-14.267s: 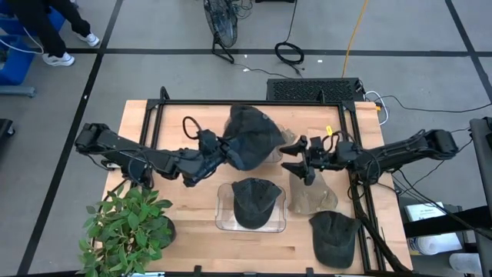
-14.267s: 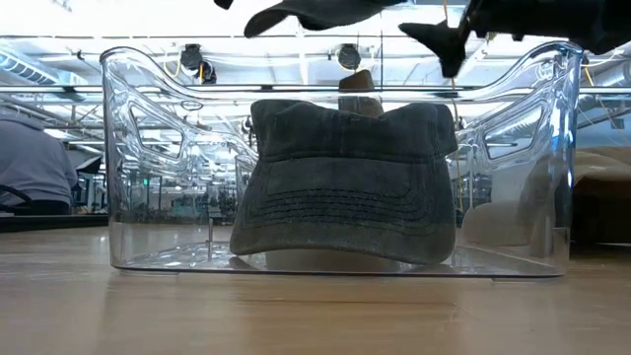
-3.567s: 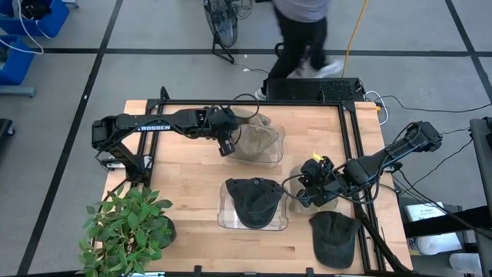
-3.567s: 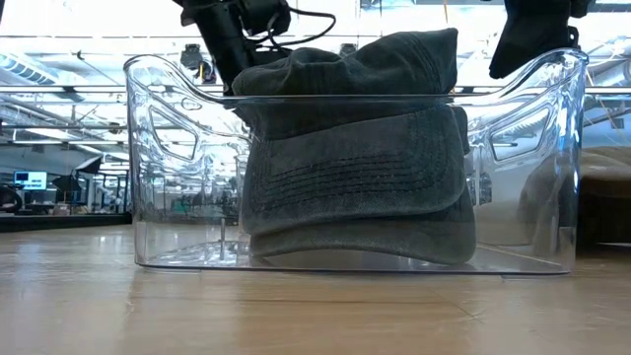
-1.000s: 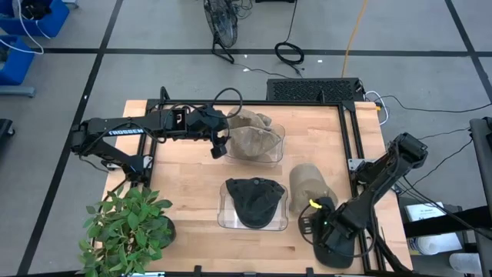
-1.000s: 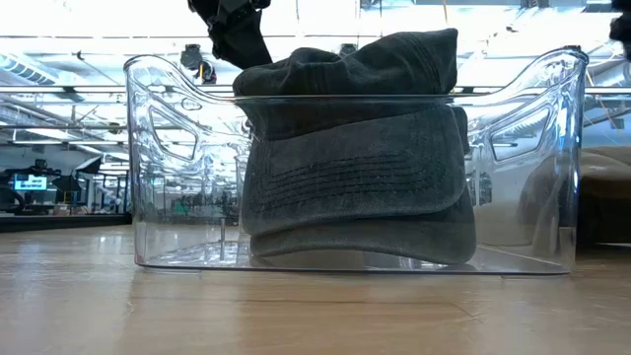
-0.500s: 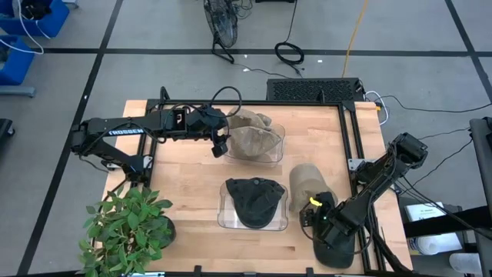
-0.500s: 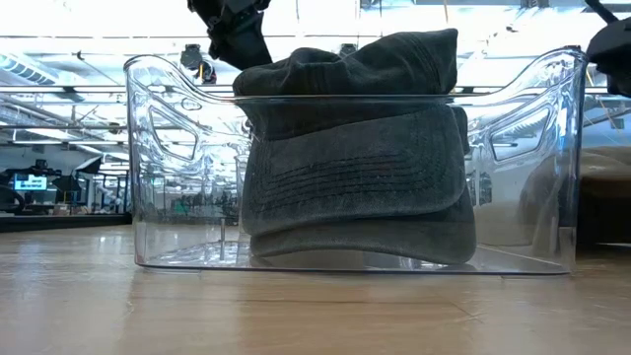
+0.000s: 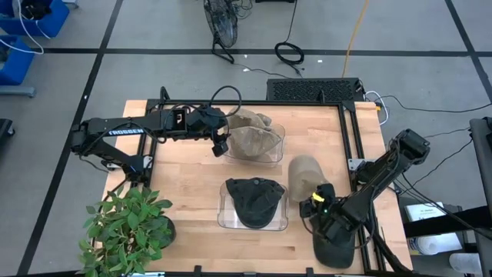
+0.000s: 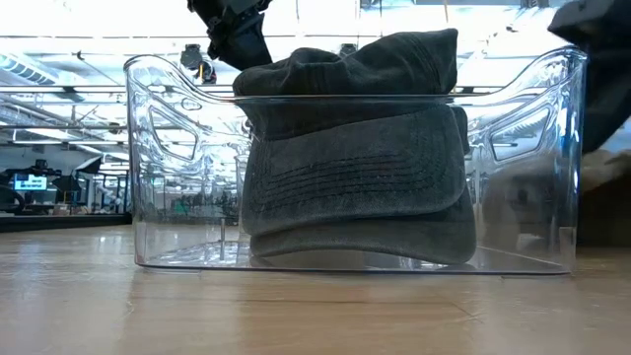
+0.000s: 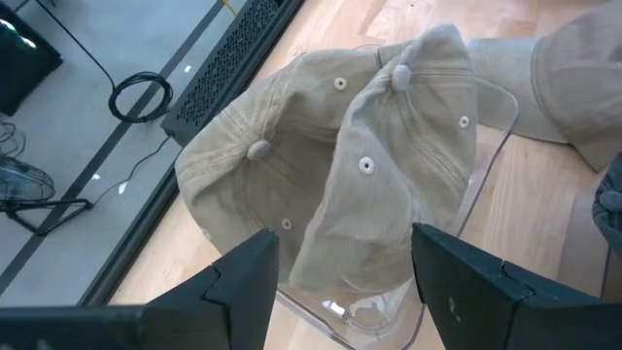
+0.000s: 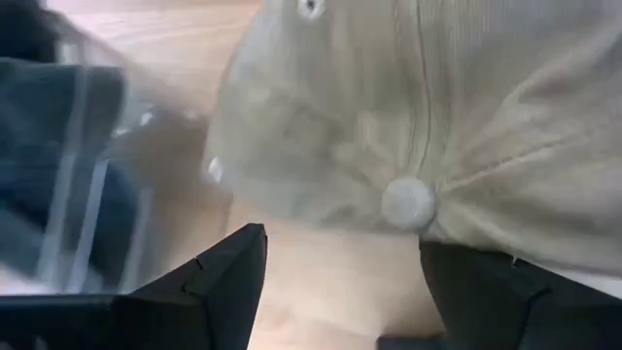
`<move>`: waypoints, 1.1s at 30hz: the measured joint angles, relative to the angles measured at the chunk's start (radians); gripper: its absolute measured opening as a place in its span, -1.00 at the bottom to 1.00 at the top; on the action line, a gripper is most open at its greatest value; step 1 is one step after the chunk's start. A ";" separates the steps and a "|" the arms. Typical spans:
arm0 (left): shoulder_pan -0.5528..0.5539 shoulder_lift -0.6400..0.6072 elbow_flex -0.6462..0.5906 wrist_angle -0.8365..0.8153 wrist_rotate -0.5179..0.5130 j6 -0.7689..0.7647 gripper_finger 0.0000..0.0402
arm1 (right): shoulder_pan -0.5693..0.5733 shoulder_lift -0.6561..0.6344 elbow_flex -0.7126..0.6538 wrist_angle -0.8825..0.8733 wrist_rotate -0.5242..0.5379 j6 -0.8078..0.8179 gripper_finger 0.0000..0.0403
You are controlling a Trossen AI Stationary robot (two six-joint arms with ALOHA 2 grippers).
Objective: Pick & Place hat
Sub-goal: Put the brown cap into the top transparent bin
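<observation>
A tan hat [image 9: 303,174] rests on the table right of the near clear bin [image 9: 224,219], crown up. In the right wrist view the tan hat [image 12: 457,107] fills the space just ahead of my right gripper [image 12: 340,267], which is open and touches nothing. Seen from above, my right gripper [image 9: 316,201] hovers at the hat's near edge. A dark hat [image 9: 332,251] lies on the table near the front right, partly under the right arm. My left gripper [image 9: 221,146] is open beside the far clear bin [image 9: 278,158], which holds tan hats [image 11: 350,165].
The near clear bin [image 10: 148,197] holds stacked dark hats [image 10: 355,168]. A potted plant [image 9: 127,227] stands at the front left corner. A black frame rail [image 9: 355,146] runs along the table's right side. Bare wood lies between the plant and the near bin.
My right gripper has moved from beside the far bin toward the table's near edge, down to the tan hat on the table. The dark hat stays where it lay. The left arm has moved lower, and its gripper has opened.
</observation>
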 joint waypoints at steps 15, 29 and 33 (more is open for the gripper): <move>0.001 0.000 0.000 0.000 -0.013 0.000 0.17 | -0.022 -0.044 -0.090 0.263 0.069 -0.015 0.18; 0.001 0.000 0.000 0.000 -0.016 0.000 0.17 | -0.030 -0.048 -0.208 0.424 0.049 -0.024 0.18; 0.001 0.000 0.000 0.000 -0.016 -0.001 0.17 | -0.035 -0.047 -0.208 0.356 0.086 -0.024 0.18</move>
